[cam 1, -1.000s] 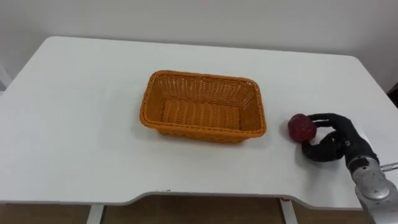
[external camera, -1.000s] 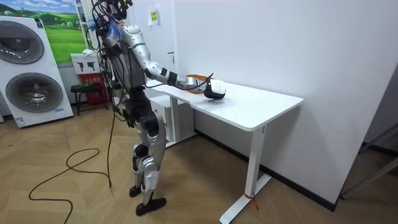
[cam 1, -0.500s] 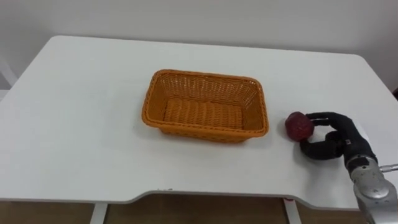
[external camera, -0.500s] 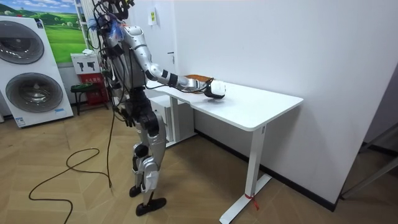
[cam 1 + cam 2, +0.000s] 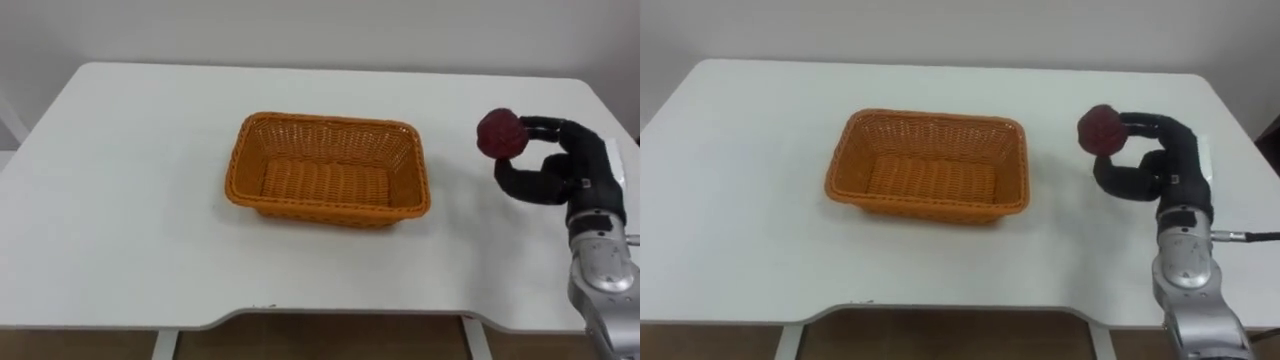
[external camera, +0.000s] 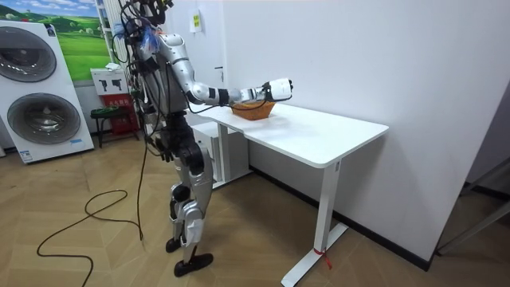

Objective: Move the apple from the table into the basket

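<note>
Apple [image 5: 501, 133] is sitting in the right hand [image 5: 578, 162], up off the table [image 5: 130, 200] and to the right of the basket [image 5: 325, 121], well apart from it. The dark fingers are curling over the top and the thumb is pressing from below, so the hand is gripping the fruit. The fingers are covering its right side; the left side is facing the basket. The fruit is looking dark red, roundish, with a slightly bumpy, dull skin.

The forearm is running out of the picture at the lower right, silver metal below the dark hand. In the room view the raised hand [image 6: 279, 87] is reading as a pale shape above the tabletop, too small to tell its fingers. The robot is standing at the table's long front side, on the room view's left, with its right arm reaching out over the top.

The basket is rectangular, orange woven wicker with a braided rim and sloping walls, and nothing is lying inside it. The table is smooth, white and matte, with rounded corners; its near-left part is being cut off by the picture's edge. A washing machine [image 6: 36, 88] is standing behind the robot.
</note>
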Controlling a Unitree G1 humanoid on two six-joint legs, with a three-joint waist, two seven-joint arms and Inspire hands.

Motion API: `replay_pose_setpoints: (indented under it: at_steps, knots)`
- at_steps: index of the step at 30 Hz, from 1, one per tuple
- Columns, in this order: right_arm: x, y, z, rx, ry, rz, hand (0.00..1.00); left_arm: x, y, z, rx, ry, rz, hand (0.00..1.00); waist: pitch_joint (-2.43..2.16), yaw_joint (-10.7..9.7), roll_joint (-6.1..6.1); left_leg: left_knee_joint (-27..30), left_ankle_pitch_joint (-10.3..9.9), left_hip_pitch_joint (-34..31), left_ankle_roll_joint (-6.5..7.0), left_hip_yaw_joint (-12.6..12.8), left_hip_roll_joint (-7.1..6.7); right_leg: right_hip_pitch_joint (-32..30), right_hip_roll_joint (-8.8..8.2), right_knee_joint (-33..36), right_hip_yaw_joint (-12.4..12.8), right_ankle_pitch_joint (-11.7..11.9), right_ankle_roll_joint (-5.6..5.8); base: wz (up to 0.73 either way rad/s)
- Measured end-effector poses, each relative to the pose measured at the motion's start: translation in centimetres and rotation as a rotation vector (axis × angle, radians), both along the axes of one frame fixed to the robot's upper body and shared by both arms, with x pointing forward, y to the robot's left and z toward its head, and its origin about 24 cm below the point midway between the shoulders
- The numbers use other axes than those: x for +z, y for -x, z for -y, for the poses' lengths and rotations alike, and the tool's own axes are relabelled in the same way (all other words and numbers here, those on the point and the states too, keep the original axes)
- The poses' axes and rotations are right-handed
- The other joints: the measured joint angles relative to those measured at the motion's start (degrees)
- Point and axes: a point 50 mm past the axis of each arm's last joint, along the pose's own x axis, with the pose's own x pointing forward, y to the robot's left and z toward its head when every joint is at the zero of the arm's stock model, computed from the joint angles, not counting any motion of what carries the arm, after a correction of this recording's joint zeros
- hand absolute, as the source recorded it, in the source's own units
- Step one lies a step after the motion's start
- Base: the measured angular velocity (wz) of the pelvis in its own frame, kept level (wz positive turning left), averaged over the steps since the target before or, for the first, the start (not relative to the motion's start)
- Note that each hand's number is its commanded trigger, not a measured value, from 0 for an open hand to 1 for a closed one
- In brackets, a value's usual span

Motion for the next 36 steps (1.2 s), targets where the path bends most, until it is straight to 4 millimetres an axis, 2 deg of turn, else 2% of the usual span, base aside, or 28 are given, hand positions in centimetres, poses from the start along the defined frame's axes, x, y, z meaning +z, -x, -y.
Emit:
replay_pose_setpoints:
  at_steps: [10, 15, 19, 22, 25, 29, 36]
  knots:
    - [2.6, -0.3, -1.0, 0.019, 0.033, 0.119, 1.0, -0.2, -0.4, 0.6, 0.003, 0.008, 0.012, 0.0, -0.17, -0.16, 0.44, 0.5, 0.02, -0.56, -0.01, -0.01, -0.01, -0.1, -0.21, -0.02, -1.07, 0.0, 0.0, 0.01]
    - [3.8, -0.4, -1.9, 0.067, 0.127, 0.159, 1.0, -0.1, -0.5, 0.5, 0.01, 0.003, 0.02, 0.0, -0.16, 0.28, 0.39, 0.46, 0.02, -0.48, -0.02, 0.23, 0.06, -0.17, -0.15, 0.06, -0.9, 0.0, 0.0, 0.0]
    - [3.6, -0.6, -2.5, 0.107, 0.167, 0.133, 1.0, -0.2, -0.8, 0.5, 0.003, 0.003, 0.025, 0.0, 0.23, 0.49, -0.39, 0.45, 0.02, -0.43, -0.02, 0.31, 0.06, -0.17, -0.17, 0.1, -0.86, 0.01, 0.0, 0.0]
    - [3.2, -0.6, -3.2, 0.152, 0.178, 0.107, 1.0, -0.2, -0.9, 0.5, 0.0, 0.004, 0.026, 0.0, 0.15, 1.48, -0.73, 0.16, 0.02, -0.49, -0.02, 0.81, 0.12, -0.85, -0.15, 0.18, -0.65, 0.01, -0.01, -0.08]
    - [2.8, -0.7, -3.9, 0.212, 0.18, 0.08, 1.0, -0.1, -1.5, 0.5, -0.008, 0.004, 0.042, 0.0, 0.33, 1.88, -0.96, 0.4, 0.02, -0.66, -0.01, 0.82, 0.09, -0.92, -0.22, 0.14, -0.65, 0.02, -0.02, -0.02]
    - [2.2, -0.8, -5.6, 0.313, 0.244, 0.036, 1.0, 0.0, -2.1, 0.2, -0.014, 0.002, 0.061, 0.0, 0.44, 2.09, -0.92, 0.52, 0.01, -0.65, -0.02, 0.79, 0.1, -0.91, -0.11, 0.1, -0.09, 0.02, -0.02, 0.0]
    - [2.0, -0.8, -6.8, 0.37, 0.333, 0.022, 1.0, -0.2, -2.7, 0.5, -0.041, 0.014, 0.062, 0.0, 0.55, 2.06, -0.57, 0.41, 0.01, -0.79, -0.02, 0.75, 0.1, -0.92, 0.0, 0.1, 0.56, 0.02, -0.03, 0.0]
